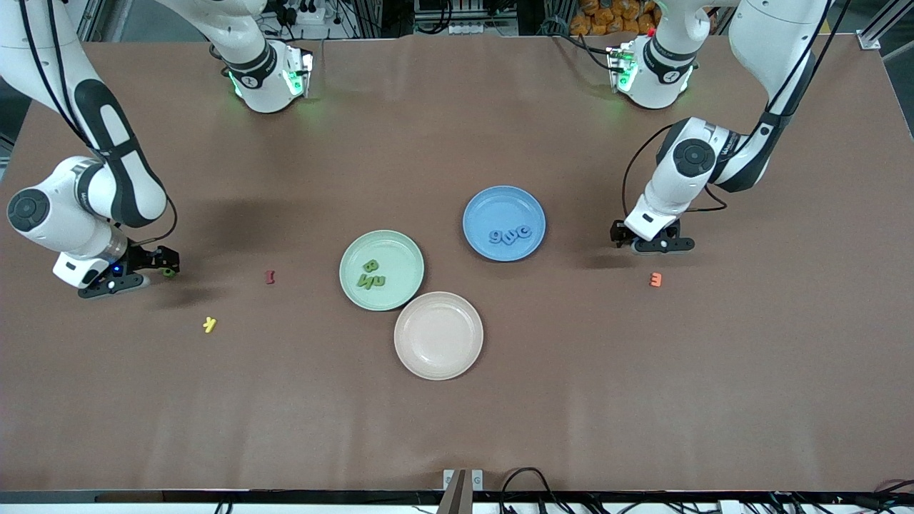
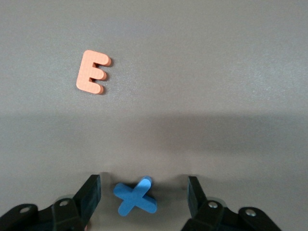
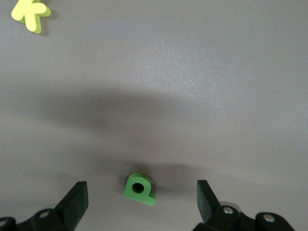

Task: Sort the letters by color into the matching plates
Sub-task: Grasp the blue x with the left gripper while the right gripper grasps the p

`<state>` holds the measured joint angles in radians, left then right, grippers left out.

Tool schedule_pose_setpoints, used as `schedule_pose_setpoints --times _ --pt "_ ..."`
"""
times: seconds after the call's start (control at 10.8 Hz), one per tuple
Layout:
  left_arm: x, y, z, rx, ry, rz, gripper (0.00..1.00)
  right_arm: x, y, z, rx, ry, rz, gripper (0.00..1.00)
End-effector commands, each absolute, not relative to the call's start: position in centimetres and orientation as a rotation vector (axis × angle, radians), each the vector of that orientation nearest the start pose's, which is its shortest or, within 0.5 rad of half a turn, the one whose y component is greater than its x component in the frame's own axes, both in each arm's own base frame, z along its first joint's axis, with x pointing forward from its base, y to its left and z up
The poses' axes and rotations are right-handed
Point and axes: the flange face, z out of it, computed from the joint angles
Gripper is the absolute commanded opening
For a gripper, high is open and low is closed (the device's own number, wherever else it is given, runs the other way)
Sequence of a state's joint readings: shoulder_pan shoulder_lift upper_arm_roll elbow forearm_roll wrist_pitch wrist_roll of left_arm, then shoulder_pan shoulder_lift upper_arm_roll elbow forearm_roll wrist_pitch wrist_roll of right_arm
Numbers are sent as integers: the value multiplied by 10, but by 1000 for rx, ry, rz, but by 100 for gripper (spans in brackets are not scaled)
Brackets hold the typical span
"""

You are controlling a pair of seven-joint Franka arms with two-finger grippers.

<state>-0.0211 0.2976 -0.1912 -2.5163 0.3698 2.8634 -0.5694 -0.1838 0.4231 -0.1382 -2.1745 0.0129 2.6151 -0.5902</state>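
My left gripper [image 1: 660, 246] is down at the table near the left arm's end, open around a blue X letter [image 2: 135, 196]. The X lies flat between the fingers with a gap on each side. An orange E [image 2: 92, 72] lies close by, nearer the front camera [image 1: 655, 280]. My right gripper [image 1: 164, 265] is low at the right arm's end, open, with a small green letter [image 3: 139, 189] lying untouched between its fingers. The mint green plate [image 1: 410, 250] holds green letters [image 1: 371, 275]. The blue plate [image 1: 500, 203] holds blue letters [image 1: 510, 234].
A pale beige plate [image 1: 438, 335] touches the green plate on the side nearer the front camera. A yellow letter [image 1: 209, 325] and a dark red one [image 1: 270, 276] lie loose on the brown table between the right gripper and the plates.
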Motion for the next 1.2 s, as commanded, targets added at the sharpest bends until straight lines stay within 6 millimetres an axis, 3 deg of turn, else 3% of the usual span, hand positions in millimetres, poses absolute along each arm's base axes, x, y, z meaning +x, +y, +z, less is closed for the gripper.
schedule_pose_setpoints --times 0.0,0.55,1.11 --pt "444 -122 177 -3112 -53 -142 76 516 -181 198 -3165 -433 -33 100" --pt "445 -122 178 -3113 -62 -145 55 504 -188 183 -3164 -399 -57 100" --pt "446 -122 178 -3114 -62 -148 2 501 -191 169 -3152 -379 -66 100"
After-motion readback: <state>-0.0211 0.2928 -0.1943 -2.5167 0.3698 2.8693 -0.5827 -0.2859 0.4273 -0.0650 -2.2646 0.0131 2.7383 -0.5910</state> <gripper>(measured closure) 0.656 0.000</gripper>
